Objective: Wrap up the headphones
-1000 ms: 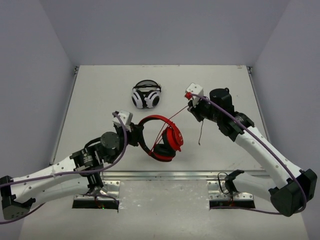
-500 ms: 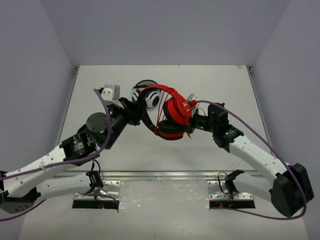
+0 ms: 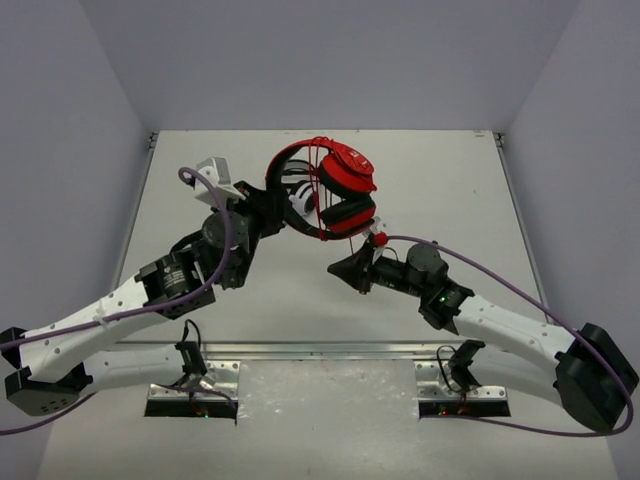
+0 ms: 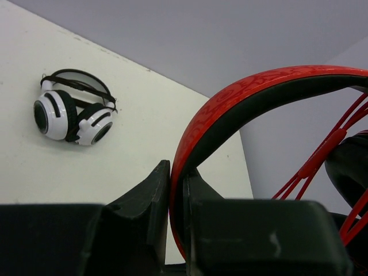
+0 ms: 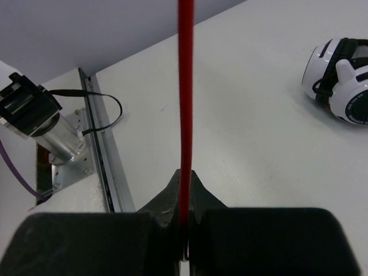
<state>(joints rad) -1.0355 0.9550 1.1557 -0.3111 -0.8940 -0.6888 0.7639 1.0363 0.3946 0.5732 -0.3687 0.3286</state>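
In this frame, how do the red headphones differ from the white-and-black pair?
The red headphones are held off the table, the left gripper clamped on their headband; the white headphones lie on the table, untouched. The red headphones trail a red cable, pinched in the right gripper; the white headphones have a black cable wrapped around them. Both are over-ear pairs with a headband.

The pale table [image 3: 450, 170] carries one pair of white-and-black headphones [image 4: 75, 113]. It lies toward the far side with its two ear cups side by side on the surface. A metal rail [image 3: 330, 350] runs along the table's near edge.
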